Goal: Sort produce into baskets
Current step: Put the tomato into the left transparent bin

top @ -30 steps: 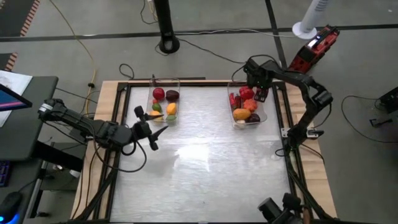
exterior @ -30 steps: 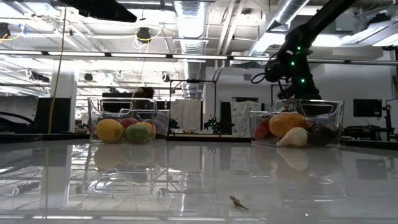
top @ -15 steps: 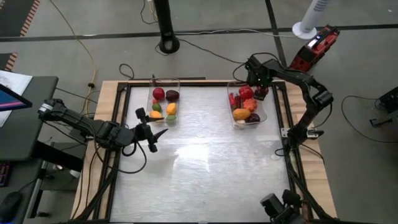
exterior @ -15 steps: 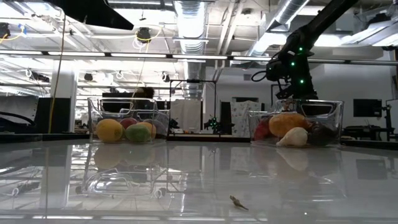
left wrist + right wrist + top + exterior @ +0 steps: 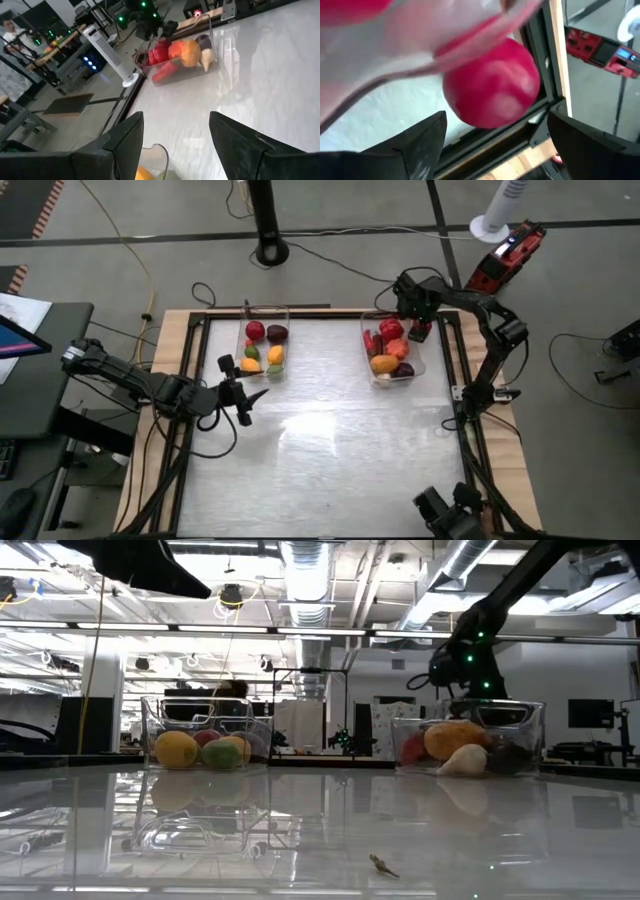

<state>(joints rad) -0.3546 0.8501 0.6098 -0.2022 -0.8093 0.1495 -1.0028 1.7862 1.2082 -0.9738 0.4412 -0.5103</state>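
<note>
The right basket (image 5: 392, 370) has slid slightly leftward, pushed by the right gripper (image 5: 411, 308).

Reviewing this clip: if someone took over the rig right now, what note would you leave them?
Left gripper: open, empty, just in front of the left clear plastic basket.
Right gripper: open, at the far right corner of the right clear plastic basket, with a round red piece ahead of its fingers, not gripped.
Produce: red, purple, green, orange and yellow pieces are in the left basket. Red, orange, dark and white pieces are in the right.
Done: no loose produce shows on the table except the round red piece.
Left: probably only the red piece at the right gripper, then pull both arms back.
</note>
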